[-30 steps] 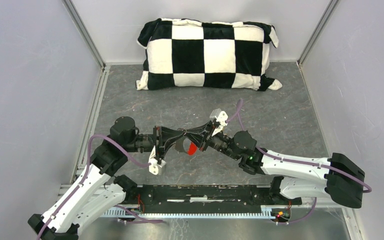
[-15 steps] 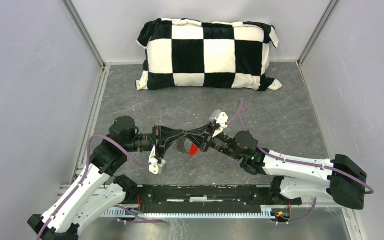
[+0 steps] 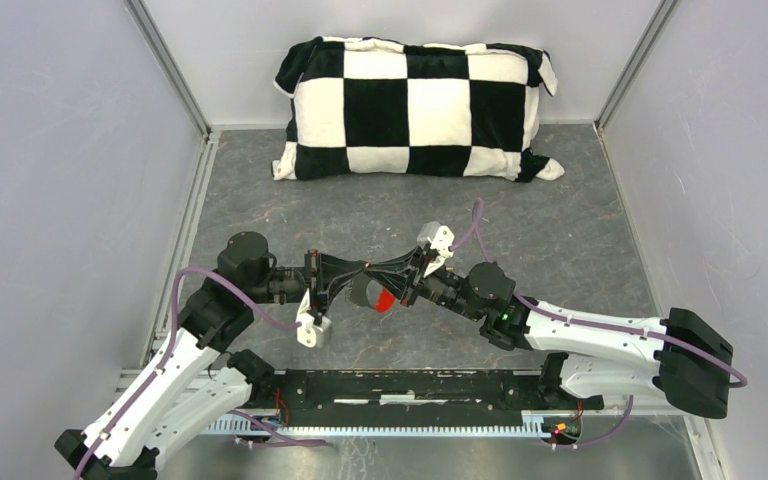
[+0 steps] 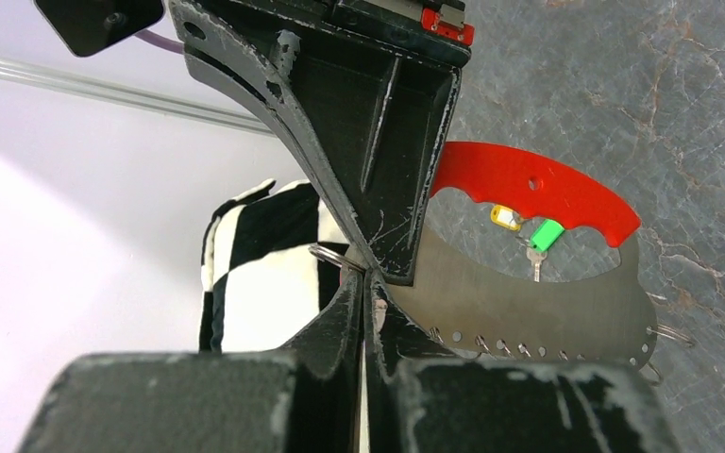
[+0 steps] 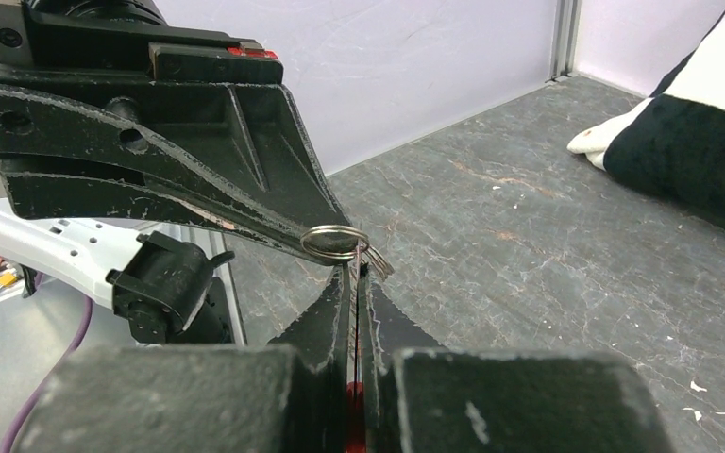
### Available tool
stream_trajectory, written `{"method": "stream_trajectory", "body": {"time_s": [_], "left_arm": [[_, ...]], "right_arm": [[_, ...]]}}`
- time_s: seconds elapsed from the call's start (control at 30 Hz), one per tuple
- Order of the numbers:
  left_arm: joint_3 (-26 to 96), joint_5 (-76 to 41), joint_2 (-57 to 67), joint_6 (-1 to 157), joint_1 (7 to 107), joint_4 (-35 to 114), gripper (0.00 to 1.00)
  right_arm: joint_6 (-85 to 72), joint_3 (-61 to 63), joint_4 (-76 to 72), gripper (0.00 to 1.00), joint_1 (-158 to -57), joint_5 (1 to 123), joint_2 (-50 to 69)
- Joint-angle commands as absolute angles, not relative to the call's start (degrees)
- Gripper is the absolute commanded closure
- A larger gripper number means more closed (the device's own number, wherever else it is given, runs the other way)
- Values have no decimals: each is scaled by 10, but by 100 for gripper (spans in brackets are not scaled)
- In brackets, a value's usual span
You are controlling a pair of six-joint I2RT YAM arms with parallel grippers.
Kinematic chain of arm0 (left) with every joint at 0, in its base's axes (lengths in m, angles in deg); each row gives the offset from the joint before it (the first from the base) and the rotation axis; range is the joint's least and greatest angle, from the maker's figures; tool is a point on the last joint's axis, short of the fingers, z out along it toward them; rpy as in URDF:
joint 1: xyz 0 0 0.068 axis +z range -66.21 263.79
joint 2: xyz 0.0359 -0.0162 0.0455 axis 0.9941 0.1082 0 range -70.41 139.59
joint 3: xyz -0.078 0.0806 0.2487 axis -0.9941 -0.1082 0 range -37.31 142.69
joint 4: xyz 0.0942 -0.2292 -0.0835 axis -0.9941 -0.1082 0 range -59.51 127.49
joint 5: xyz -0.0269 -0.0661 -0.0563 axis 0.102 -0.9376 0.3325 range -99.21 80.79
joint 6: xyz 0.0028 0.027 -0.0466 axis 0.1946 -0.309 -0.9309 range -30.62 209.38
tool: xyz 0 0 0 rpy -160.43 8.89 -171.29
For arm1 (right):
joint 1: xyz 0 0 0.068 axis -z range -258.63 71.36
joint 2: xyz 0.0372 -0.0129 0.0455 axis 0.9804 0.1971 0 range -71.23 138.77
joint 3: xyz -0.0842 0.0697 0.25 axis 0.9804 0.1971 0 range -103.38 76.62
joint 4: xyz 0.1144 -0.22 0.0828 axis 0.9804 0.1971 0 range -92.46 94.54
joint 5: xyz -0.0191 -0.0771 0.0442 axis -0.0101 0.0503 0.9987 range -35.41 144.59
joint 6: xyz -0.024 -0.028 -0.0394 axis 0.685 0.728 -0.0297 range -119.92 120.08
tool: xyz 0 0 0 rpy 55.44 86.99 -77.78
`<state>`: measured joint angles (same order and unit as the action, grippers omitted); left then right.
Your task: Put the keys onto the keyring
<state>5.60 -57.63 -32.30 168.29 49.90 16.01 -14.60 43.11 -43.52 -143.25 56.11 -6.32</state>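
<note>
Grey marbled table (image 3: 560, 200), black-and-white checkered pillow (image 3: 415, 105) at its far edge.

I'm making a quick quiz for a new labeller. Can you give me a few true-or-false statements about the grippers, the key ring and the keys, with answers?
1. The left gripper and the right gripper are both shut. True.
2. The silver ring sits at the left gripper's fingertips. True.
3. The green key is threaded on the ring. False: it is apart from the ring, beside the yellow key, and in neither gripper.
4. The right gripper holds nothing. False: it pinches the red tag.
5. The pillow is plain white. False: it is black-and-white checked.
</note>
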Motion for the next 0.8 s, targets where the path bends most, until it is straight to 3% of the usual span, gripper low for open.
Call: {"method": "stream_trajectory", "body": {"time_s": [0.0, 0.17, 0.43, 0.77], "left_arm": [[77, -593, -324, 1648, 498, 190, 96], [88, -591, -319, 1575, 498, 193, 98], [107, -563, -295, 1327, 498, 232, 98], [110, -559, -281, 1249, 498, 232, 84]], "right_arm": [[-144, 407, -456, 100, -1447, 594, -61], [-141, 414, -467, 100, -1450, 600, -68], [-138, 423, -474, 100, -1453, 581, -85], [-137, 424, -473, 100, -1457, 577, -85]]}}
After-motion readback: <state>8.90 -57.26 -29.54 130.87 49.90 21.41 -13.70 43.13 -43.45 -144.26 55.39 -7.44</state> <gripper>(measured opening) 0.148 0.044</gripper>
